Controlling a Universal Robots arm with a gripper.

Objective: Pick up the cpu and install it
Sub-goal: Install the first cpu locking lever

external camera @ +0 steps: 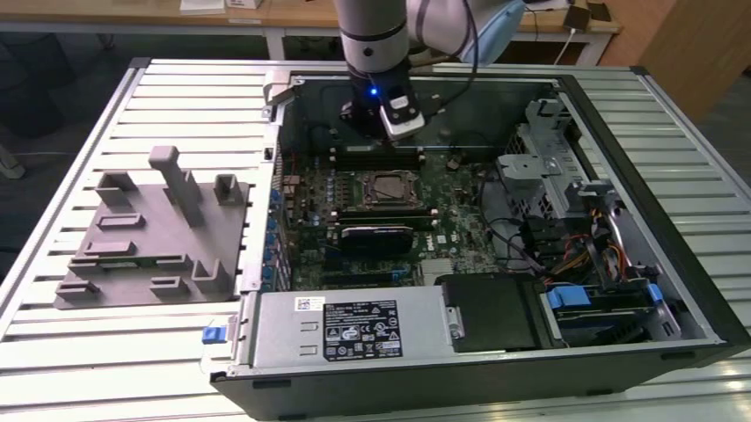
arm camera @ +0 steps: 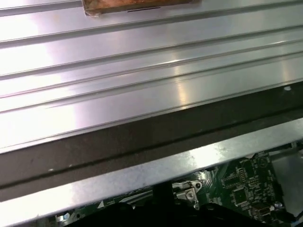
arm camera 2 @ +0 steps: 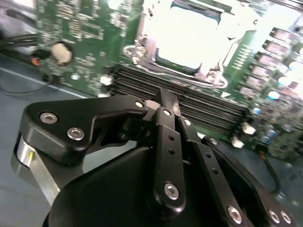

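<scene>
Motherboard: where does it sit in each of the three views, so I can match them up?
Exterior view: the motherboard lies flat inside the open computer case, towards the exterior view's left.
Second wrist view: the green board surrounds the socket frame.
First wrist view: a strip of it shows past the case's metal edge.
Shared landmark: the socket frame, in the exterior and second wrist views.

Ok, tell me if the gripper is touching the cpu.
Apart. In the second wrist view, memory slots lie between the gripper and the cpu.
</scene>
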